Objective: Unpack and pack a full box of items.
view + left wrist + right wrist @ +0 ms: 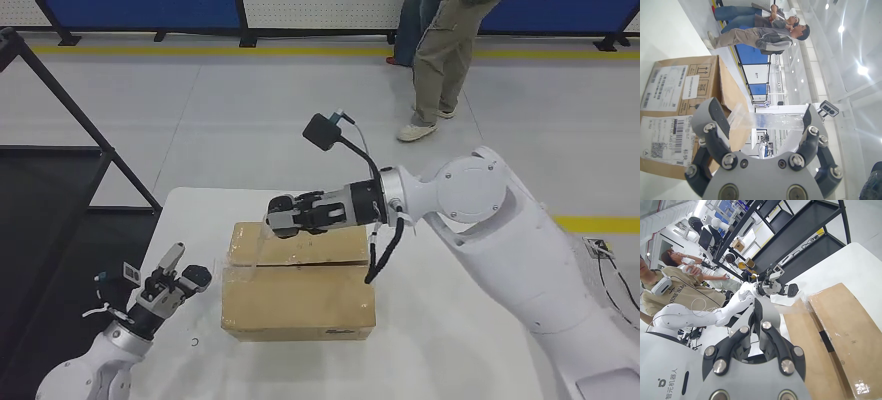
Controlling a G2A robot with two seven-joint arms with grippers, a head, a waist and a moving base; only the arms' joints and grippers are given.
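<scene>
Pinching clear tape [791, 310] that stretches to the box [300, 300] seam, the right hand [272, 218] is pressed together over the box's far left corner. The left hand [187, 266] is spread, apart, beside the box's left end.

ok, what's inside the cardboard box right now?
Contents are hidden: the cardboard box has both top flaps down. On top, a clear tape strip runs from the seam into the shut right hand.

Surface: white table [445, 345], rounded corner; cardboard box [298, 295] rests near middle, labels on one end.
</scene>
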